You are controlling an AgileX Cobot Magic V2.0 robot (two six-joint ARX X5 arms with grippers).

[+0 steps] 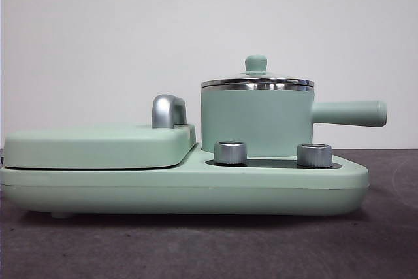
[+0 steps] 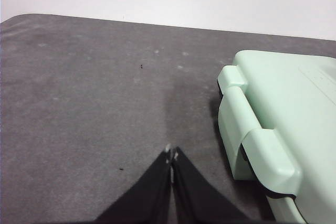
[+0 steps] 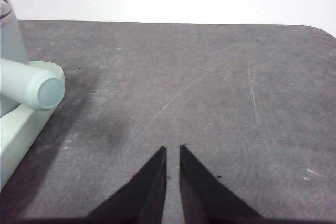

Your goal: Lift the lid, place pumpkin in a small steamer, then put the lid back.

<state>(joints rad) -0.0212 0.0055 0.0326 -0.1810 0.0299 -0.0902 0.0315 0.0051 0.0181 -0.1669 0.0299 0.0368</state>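
The small steamer stands on the right side of a mint-green cooker base, its long handle pointing right. The lid sits on it, with the mint knob on top. The pumpkin is not in view. Neither gripper shows in the front view. My left gripper is shut and empty over bare table beside the cooker's end. My right gripper is empty over bare table, its jaws almost together, to the side of the steamer's handle tip.
A wide flat griddle cover with a chrome handle fills the cooker's left side. Two steel dials stand in front of the steamer. Dark grey table stretches out on both sides, with a white wall behind.
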